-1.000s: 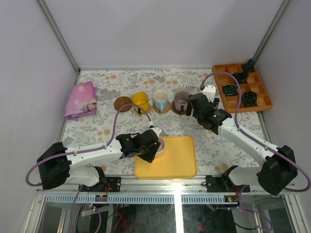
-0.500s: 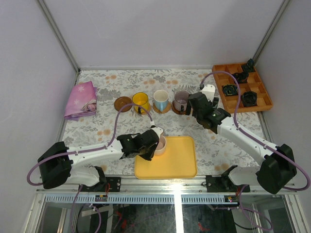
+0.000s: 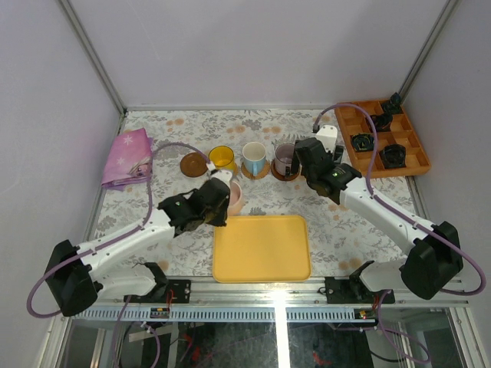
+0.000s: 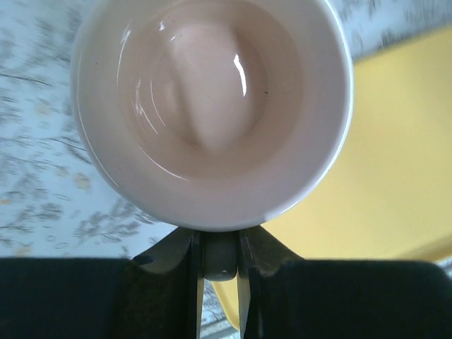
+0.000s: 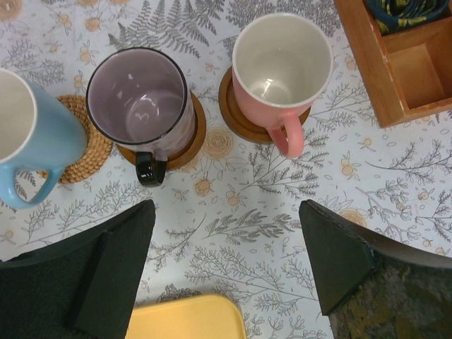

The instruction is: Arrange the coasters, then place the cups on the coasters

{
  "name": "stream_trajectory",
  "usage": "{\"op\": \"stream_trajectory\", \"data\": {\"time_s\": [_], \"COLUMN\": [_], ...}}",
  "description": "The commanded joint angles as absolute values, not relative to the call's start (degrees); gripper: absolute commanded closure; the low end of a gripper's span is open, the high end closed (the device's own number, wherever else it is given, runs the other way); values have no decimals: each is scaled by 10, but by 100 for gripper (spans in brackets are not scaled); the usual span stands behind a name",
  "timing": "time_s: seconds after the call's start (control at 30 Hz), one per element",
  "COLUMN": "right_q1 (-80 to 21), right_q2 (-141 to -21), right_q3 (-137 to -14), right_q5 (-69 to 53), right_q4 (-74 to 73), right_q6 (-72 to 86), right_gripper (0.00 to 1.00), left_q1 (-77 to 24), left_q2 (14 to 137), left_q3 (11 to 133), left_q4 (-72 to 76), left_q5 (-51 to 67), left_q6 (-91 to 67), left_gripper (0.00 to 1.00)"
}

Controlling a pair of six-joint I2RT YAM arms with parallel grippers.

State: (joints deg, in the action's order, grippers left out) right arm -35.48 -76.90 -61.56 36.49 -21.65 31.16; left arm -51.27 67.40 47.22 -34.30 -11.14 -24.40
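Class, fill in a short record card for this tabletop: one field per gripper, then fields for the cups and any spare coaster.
Left gripper: shut on the cream-pink cup, just beyond the far left corner of the yellow tray
Seated cups, each on a coaster: light blue cup, purple-grey cup, pink cup
Right gripper: open, holding nothing, above the table near the purple-grey and pink cups
Yellow cup: cannot tell whether a coaster lies under it
Bare coaster: left of the yellow cup
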Motion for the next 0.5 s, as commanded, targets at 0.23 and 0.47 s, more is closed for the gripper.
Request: {"op": "stream_trajectory", "data": {"time_s": [0.23,0.47], "right_q1": [-351,-348], "right_q2": [-837,-887], "right_q3": [-718,-784], "right_q5": [394,389], "right_q4": [-149,-139], "right_q6": [258,217], "right_gripper": [9,9], "left_q1": [-305,-180], "left_q2": [695,761], "left_q3": [583,621], "left_q4": [-327,-241], "left_q5": [-177,-132], "left_q6": [-187,-212], "left_gripper": [100,100]}}
